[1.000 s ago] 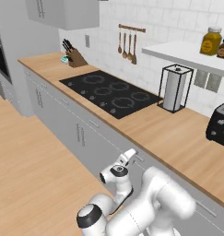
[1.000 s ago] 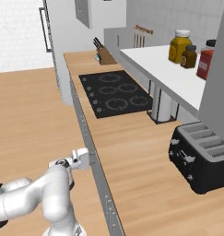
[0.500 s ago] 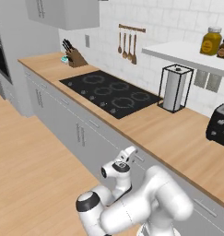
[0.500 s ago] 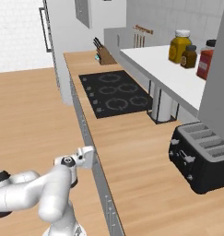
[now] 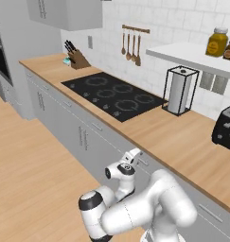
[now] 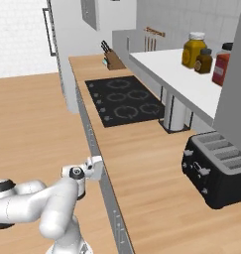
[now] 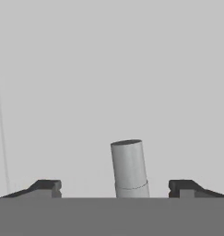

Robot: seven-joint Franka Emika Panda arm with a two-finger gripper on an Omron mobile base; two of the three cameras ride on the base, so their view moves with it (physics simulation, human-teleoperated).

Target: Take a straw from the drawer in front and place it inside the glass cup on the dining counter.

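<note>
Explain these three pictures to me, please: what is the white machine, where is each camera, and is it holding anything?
It is a white robot arm in a rendered kitchen. Two cameras ride behind it, left and right; a third sits on its hand. The hand is pressed up close to a grey drawer front, its two dark fingertips wide apart either side of a grey bar, probably the handle. Nothing is gripped. On the wood counter are a black cooktop, a paper towel holder, a toaster and a knife block.

A kitchen: black cooktop, toaster (knife block too).
</note>
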